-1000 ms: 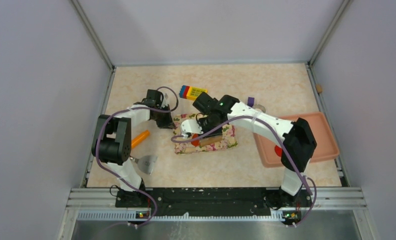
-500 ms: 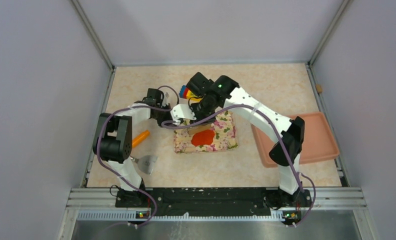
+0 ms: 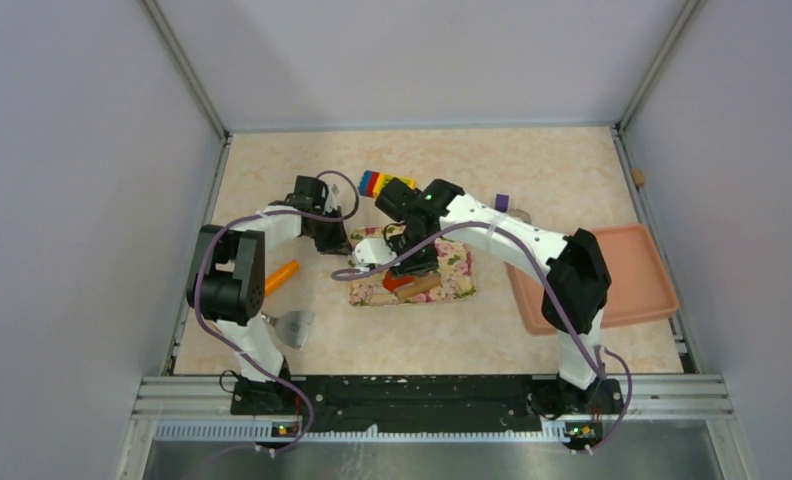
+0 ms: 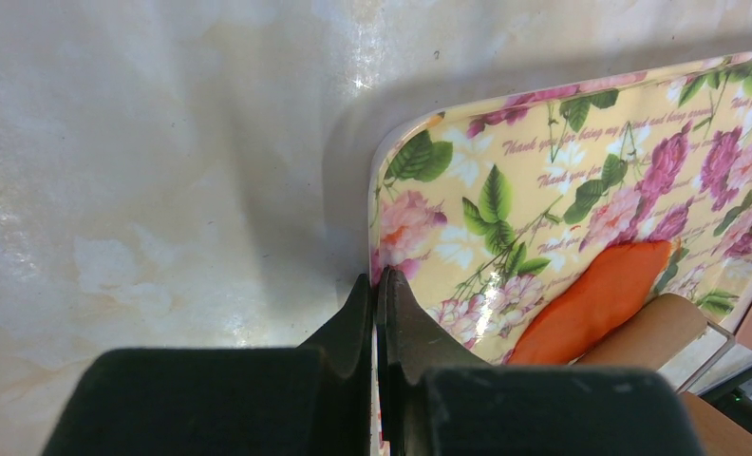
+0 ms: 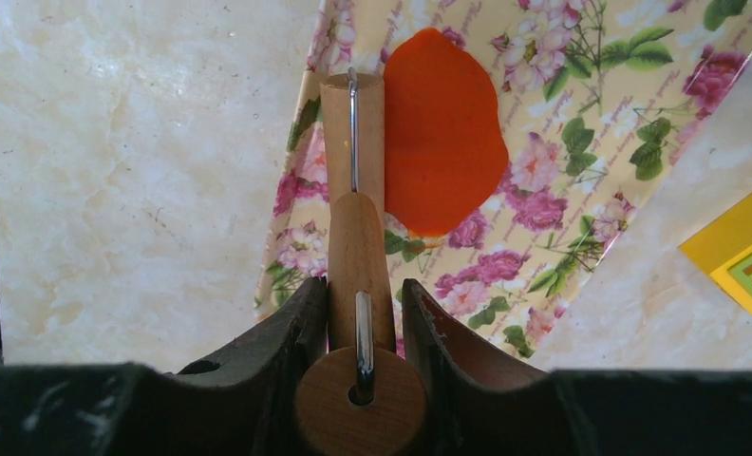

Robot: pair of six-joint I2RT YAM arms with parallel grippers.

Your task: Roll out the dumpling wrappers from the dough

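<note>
At the far left of the table [image 3: 272, 180] an orange carrot toy [image 3: 282, 274] and a small metal scraper [image 3: 294, 325] lie beside the left arm, well apart from the work and apparently not needed for this step

The left gripper [image 4: 377, 280] sits low at the left rim of the floral board [image 4: 543, 180], its two fingers pressed together with nothing bulky between them. The rim runs straight into the slit between the tips, so they may be nipping it, but the wrist view does not settle that. Its place there looks meant to stop the board sliding under the roller's push

The dough [image 5: 443, 133] lies on the board as a flat orange-red patch, roughly oval, towards the near left part as seen from above. It already looks thin, so the rolling seems well advanced. No small round wrappers show in any view

Just right of it in the overhead view comes the right gripper [image 5: 365, 285], clamped on the wooden handle of the rolling pin [image 5: 353, 123], jaws either side. From the wrist camera the roller stands along the dough's edge, touching or just overlapping it. Holding the handle rather than the roller leaves the roller free to turn

Behind the board lies a coloured block [image 3: 385, 183], and at the right a pink tray [image 3: 647, 285], probably where finished wrappers go
</note>
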